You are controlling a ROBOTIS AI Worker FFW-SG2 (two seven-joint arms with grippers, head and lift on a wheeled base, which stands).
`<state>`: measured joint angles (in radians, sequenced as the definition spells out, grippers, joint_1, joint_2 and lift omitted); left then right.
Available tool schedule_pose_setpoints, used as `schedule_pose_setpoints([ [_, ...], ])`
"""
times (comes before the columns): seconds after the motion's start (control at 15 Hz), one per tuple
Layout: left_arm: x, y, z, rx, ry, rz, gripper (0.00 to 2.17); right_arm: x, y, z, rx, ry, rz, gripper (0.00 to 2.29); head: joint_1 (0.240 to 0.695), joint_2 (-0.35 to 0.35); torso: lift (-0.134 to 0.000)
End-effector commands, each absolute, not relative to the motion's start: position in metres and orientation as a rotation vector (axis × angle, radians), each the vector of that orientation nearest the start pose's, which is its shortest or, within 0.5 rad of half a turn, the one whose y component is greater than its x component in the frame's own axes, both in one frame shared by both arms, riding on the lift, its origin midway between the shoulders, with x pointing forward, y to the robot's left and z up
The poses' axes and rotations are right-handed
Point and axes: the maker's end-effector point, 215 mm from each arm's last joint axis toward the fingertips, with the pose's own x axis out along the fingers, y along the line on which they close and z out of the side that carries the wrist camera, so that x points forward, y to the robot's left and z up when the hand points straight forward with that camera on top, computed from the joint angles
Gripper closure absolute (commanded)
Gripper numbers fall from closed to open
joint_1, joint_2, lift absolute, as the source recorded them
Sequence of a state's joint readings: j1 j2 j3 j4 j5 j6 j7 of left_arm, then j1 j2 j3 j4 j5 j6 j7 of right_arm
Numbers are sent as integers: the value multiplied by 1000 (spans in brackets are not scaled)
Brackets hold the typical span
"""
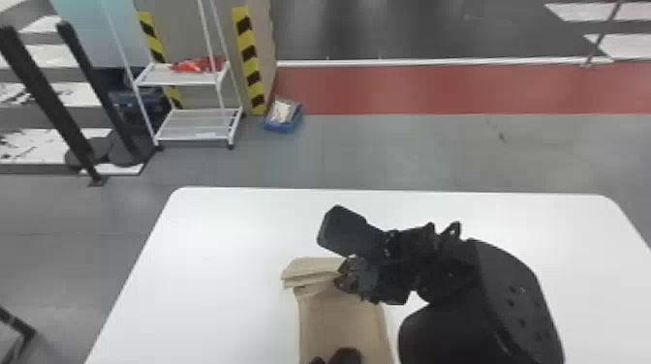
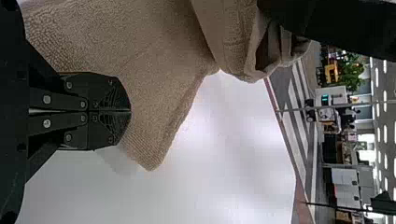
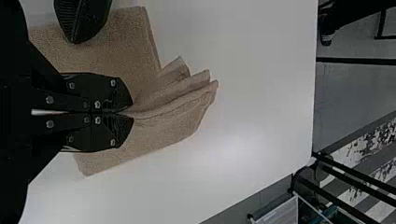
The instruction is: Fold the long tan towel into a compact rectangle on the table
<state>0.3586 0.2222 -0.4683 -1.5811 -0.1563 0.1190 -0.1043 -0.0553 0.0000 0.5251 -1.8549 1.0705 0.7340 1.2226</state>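
The long tan cloth towel (image 1: 344, 324) points away from the robot on the white tabletop (image 1: 218, 251), its layered far end clamped in the right hand (image 1: 340, 282). The left hand (image 1: 346, 356) is over the nearer stretch, fingers together — whether pinching cloth, I cannot tell. Beyond, a low blue container (image 1: 283, 128) holds something pale. White surface spreads either side to rounded far corners.
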Motion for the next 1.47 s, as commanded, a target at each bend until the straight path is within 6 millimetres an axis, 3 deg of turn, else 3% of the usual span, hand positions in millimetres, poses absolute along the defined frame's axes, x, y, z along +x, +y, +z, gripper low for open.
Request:
schedule_pose_setpoints([
  [0.0, 343, 31, -589, 301, 491, -613, 1899, 430, 14, -432, -799, 686, 1045, 1359, 695, 67, 0],
  [0.4, 368, 22, -595, 341, 499, -600, 1899, 435, 5, -413, -750, 667, 1030, 1359, 695, 47, 0],
  [0.67, 389, 25, -585, 352, 482, -590, 1899, 430, 1, -416, -734, 688, 1047, 1359, 695, 38, 0],
  [1.07, 405, 35, -580, 360, 476, -574, 1899, 431, -13, -462, -756, 798, 1058, 1355, 695, 31, 0],
  [1.4, 412, 48, -583, 376, 481, -555, 1899, 417, -5, -486, -772, 835, 1100, 1355, 695, 37, 0],
])
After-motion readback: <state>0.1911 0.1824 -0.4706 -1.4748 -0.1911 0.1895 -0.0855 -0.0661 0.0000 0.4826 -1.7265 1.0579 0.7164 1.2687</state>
